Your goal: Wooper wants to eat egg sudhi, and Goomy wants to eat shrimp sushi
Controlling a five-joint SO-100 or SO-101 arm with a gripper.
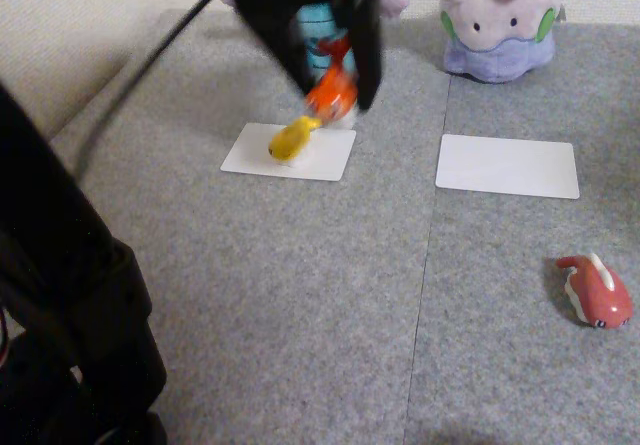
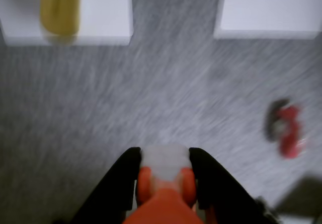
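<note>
Floor mat: grey, matt, rough felt-like carpet. Goomy: soft plush cloth. Shrimp sushi, egg sudhi, red figurine: smooth, glossy plastic. White cards: smooth, matt.

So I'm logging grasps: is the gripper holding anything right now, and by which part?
Yes: the gripper holds the shrimp sushi, fingers pinching its two sides, lifted off the mat.

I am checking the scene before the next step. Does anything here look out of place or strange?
Nothing looks damaged. The yellow figurine lies on the left white card, the right white card is bare, and the dark red figurine lies apart on the grey mat. The gripper holds the orange figurine in the air.
</note>
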